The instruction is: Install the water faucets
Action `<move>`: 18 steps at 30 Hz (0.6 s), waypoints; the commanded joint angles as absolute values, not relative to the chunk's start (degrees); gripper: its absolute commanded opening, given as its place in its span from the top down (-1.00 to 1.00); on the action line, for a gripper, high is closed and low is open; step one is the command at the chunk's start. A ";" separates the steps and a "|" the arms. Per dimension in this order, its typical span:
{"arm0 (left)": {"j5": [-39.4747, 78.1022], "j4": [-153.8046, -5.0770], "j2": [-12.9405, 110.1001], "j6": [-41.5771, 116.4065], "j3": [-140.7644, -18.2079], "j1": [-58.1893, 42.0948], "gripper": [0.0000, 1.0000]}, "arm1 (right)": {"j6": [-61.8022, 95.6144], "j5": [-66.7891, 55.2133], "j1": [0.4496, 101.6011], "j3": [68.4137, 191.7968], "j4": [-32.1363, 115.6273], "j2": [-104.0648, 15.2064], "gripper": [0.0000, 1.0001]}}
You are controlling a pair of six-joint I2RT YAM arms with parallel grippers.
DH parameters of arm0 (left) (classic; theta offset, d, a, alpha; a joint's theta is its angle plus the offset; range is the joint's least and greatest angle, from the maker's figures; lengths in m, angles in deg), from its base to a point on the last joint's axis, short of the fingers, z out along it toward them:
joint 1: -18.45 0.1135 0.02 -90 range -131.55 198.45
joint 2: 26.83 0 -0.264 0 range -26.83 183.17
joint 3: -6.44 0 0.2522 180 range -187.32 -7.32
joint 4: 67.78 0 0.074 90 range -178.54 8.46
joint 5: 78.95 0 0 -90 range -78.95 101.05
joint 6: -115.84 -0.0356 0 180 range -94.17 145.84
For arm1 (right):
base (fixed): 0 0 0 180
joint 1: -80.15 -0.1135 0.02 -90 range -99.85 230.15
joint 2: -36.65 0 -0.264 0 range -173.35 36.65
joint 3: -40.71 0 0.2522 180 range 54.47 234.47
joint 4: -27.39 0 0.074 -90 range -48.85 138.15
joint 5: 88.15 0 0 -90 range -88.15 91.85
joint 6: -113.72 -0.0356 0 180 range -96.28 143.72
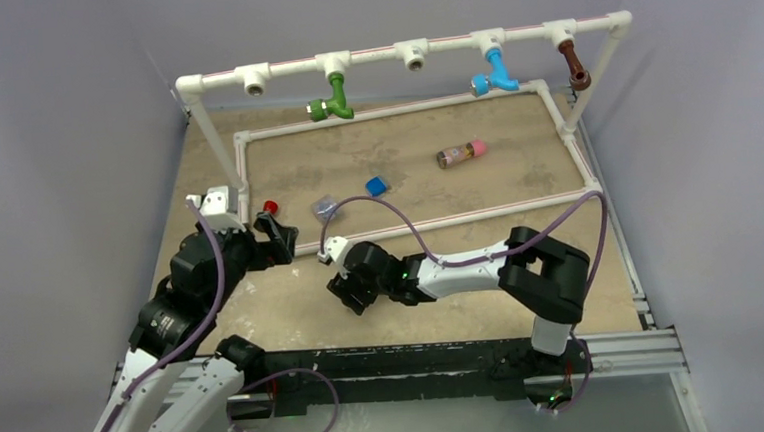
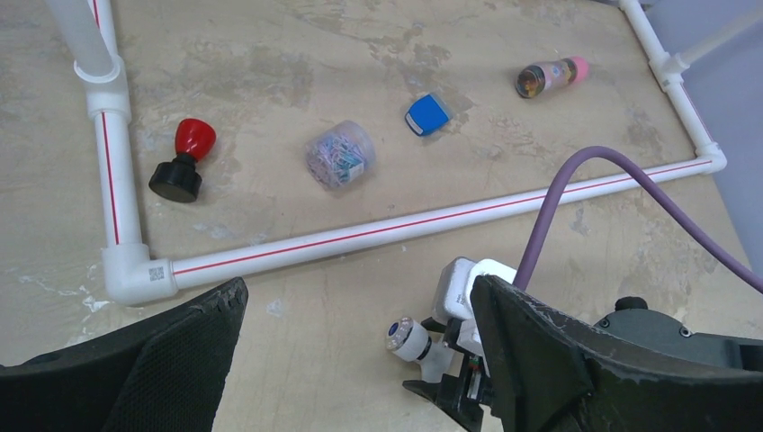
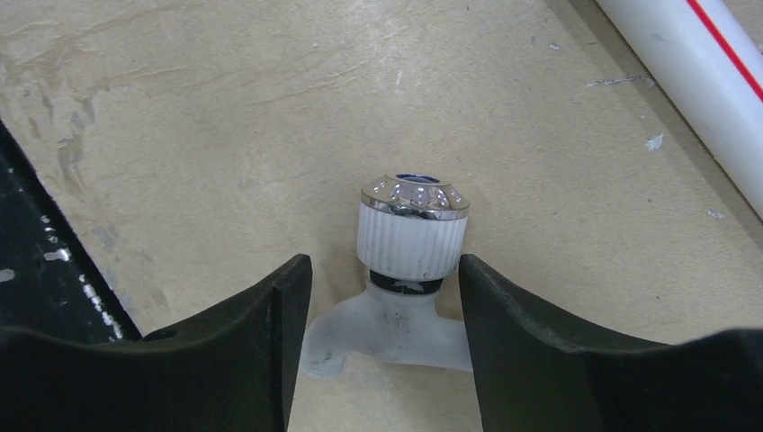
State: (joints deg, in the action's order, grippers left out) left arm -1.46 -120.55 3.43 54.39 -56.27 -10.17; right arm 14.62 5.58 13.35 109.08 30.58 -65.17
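1. Your right gripper (image 3: 382, 274) is part-way open and has hold of nothing. The white plastic faucet with the ribbed, chrome-capped knob (image 3: 412, 236) lies on the table between its fingers, knob end pointing away from the palm.
2. The faucet sits off-centre in that gap. The knob is against, or just beside, the finger nearer the red-striped white pipe (image 3: 693, 81); the other finger stands clear. If you close from here, one finger will probably push first and skid or roll the faucet across the table.
3. The knob is round and may turn. If you pinch it alone, the bent body could swing below the fingers and arrive misaligned.
4. Your left gripper (image 2: 358, 297) is spread wide and empty, and the white faucet lies well below and ahead of its fingertips. Keep it back, or the arms may clash.
5. The open sockets (image 1: 257, 80) on the frame's top rail are far ahead of the right gripper, beside the mounted green faucet (image 1: 331, 104). The looping purple cable (image 1: 398, 220) could snag on the way there.
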 commanded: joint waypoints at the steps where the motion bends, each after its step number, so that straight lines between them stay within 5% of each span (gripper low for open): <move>1: -1.84 -120.33 4.11 55.06 -56.63 -9.61 -0.88 | 15.90 8.77 12.66 112.05 30.16 -66.03 -0.24; 6: -1.19 -120.04 4.05 54.93 -56.60 -8.79 -0.88 | 16.06 10.34 11.74 112.94 29.97 -67.45 -0.06; 13: -0.75 -119.79 3.78 55.02 -56.40 -8.35 -0.88 | 17.57 11.57 10.50 112.48 29.89 -65.58 1.00; 18: -0.11 -119.47 3.97 55.10 -56.32 -8.34 -0.89 | 18.60 11.70 9.73 110.29 29.25 -60.48 1.00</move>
